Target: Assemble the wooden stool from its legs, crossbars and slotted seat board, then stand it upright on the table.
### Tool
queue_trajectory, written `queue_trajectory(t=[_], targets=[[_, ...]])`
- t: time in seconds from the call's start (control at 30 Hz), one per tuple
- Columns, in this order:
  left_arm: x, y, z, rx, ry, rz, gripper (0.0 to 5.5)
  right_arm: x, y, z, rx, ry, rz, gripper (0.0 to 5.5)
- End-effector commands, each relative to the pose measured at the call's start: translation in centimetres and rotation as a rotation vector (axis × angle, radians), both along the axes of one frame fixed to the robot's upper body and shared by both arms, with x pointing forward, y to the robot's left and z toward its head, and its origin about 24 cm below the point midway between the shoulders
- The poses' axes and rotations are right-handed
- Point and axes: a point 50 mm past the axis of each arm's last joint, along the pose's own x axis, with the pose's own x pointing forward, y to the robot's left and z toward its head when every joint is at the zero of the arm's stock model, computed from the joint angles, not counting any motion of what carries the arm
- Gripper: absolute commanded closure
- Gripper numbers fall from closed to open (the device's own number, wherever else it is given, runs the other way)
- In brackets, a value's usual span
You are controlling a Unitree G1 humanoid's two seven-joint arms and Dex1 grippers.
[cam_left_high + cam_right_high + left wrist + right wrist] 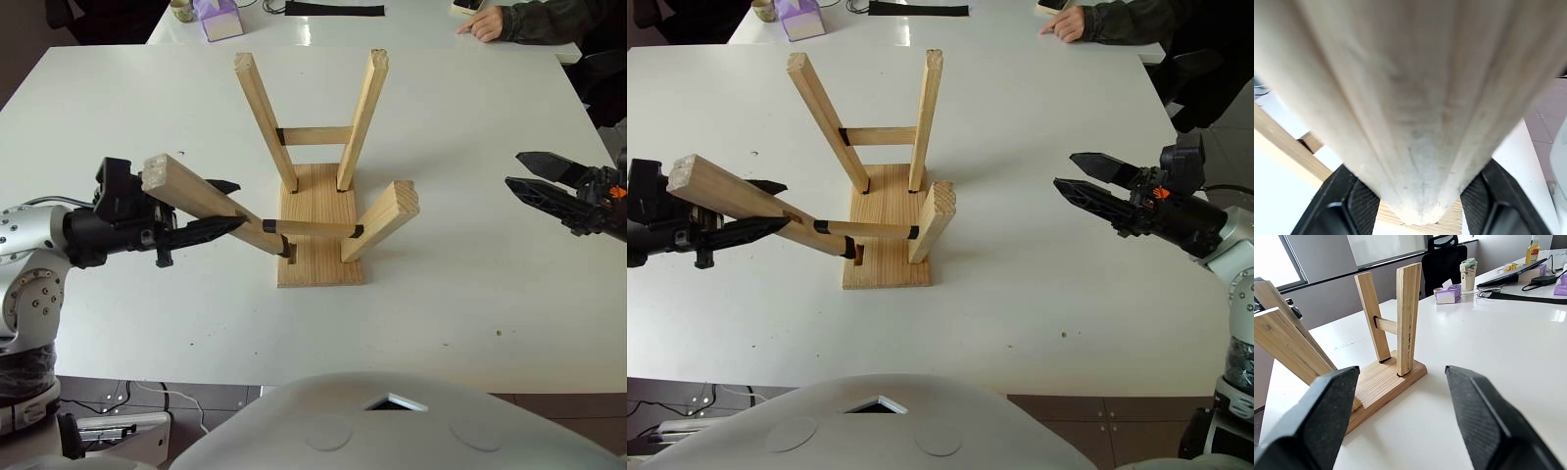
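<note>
Wooden stool (pixel 318 196) position: inverted near the middle of the table (pixel 470 284), with the seat board (pixel 318 259) flat on the surface and the legs pointing up.

- The two far legs (pixel 361 117) stand in the board, joined by the far crossbar (pixel 313 135).
- The near left leg (pixel 211 201) and near right leg (pixel 382 220) are not yet joined by the near crossbar (pixel 312 228). Both lean outward and toward the robot, with their lower ends at the board.
- Seating depth in the slots cannot be determined.

Left gripper (pixel 233 204): pinches the near left leg partway along its length, one of the fingers (pixel 1359 200) on each side.

Right gripper (pixel 1065 170): fingers spread, holding nothing. It hovers above the table, well apart from the stool on the robot's right.
</note>
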Motion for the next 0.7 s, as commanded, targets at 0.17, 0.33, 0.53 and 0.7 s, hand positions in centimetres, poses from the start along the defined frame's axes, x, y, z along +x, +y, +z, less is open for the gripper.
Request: queue_trajectory(t=[0.17, 0.33, 0.53, 0.7], targets=[[-0.1, -0.7, -1.3, 0.050, -0.018, -0.017, 3.45, 0.4, 0.7, 0.4, -0.054, -0.023, 0.031, 2.27], [-0.1, -0.7, -1.9, 0.095, -0.039, -0.037, 3.45, 0.5, 1.0, 0.3, -0.062, -0.028, 0.038, 2.27], [-0.2, -0.5, -1.7, 0.152, -0.046, -0.096, 3.45, 0.4, 1.2, 0.3, -0.067, -0.031, 0.037, 2.27], [0.3, -0.3, -1.1, 0.181, -0.042, -0.149, 3.45, 0.3, 1.3, 0.3, -0.064, -0.038, 0.032, 2.27]])
